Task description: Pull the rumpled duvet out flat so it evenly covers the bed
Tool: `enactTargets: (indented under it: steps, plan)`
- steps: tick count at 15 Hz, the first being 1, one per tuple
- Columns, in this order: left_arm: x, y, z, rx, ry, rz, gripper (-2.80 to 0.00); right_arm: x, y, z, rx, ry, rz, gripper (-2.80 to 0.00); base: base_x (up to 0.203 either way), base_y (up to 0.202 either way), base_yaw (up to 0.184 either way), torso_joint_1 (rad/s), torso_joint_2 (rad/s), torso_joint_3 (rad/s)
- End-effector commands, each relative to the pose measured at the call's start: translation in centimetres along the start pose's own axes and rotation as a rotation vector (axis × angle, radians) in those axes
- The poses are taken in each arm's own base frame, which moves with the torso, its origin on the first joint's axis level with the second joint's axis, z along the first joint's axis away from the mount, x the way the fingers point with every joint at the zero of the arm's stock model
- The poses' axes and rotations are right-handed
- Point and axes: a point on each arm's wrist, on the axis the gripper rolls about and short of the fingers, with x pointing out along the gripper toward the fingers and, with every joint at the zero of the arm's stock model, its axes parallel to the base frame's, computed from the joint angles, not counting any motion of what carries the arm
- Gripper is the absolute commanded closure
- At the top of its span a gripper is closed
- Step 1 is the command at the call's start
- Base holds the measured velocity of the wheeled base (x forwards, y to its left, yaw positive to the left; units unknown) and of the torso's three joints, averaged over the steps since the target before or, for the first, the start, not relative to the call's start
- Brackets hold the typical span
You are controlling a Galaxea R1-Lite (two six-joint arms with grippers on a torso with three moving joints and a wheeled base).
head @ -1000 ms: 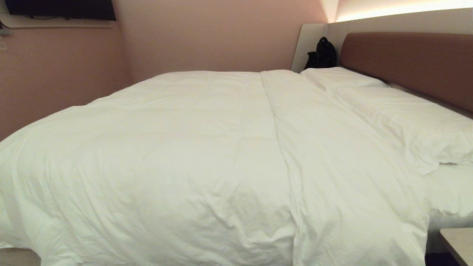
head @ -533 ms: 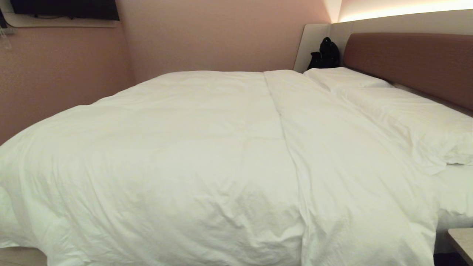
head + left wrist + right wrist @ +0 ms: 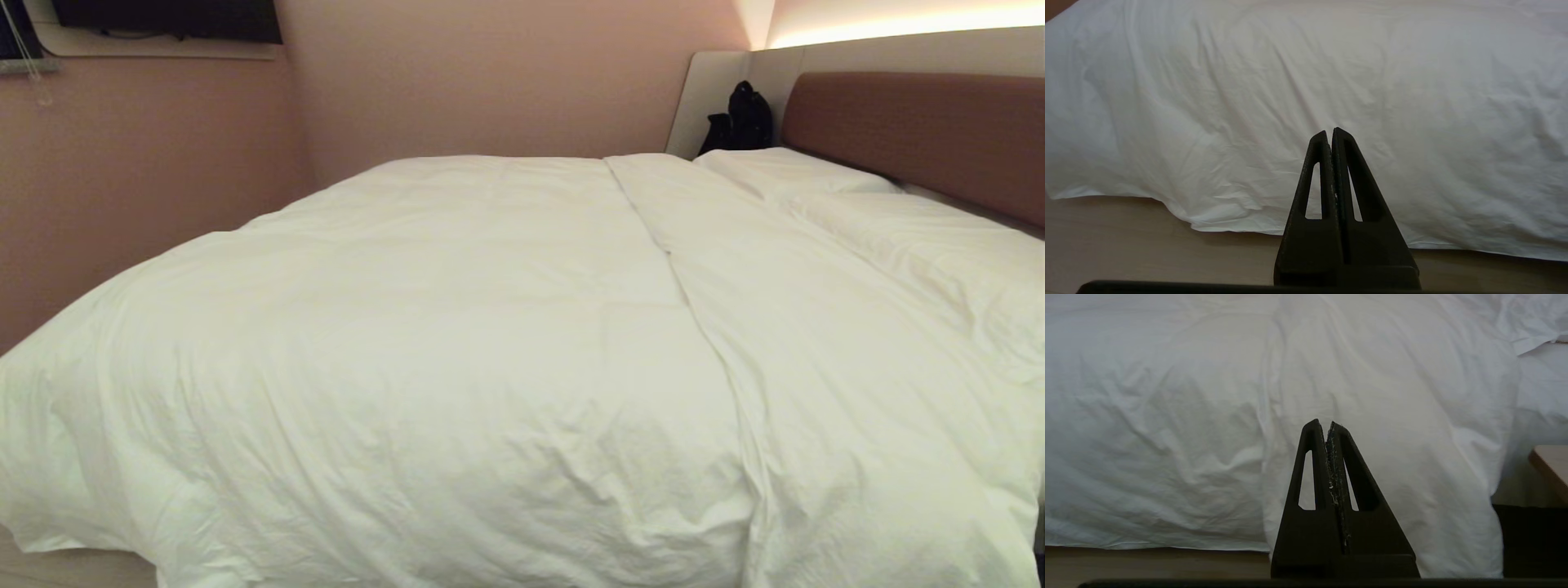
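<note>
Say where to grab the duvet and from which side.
Judging by its pose, pinch the duvet at its hanging near edge, coming in from the robot's side of the bed, low and level: the hem drapes free there. Both the left gripper and right gripper are shut.

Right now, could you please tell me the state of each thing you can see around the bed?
duvet: spread across the bed, lightly wrinkled, a fold ridge running crosswise
pillows: lying flat at the headboard
left gripper: shut, empty, facing the duvet's side
right gripper: shut, empty, facing the duvet's side
</note>
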Motion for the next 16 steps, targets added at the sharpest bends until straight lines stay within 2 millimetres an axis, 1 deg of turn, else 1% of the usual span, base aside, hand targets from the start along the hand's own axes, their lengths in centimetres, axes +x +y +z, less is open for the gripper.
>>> enactTargets:
  steps: [1,16]
  plan:
    - [0.0,0.0,0.0,0.001,0.0,0.0,0.0,0.0,0.0,0.0,0.0,-0.001,0.001,0.0,0.0,0.201,0.001,0.003,0.0,-0.002]
    - [0.0,0.0,0.02,0.004,-0.002,-0.001,0.0,0.0,0.0,0.0,0.0,-0.001,0.0,0.0,0.0,0.196,0.0,0.002,0.0,0.0]
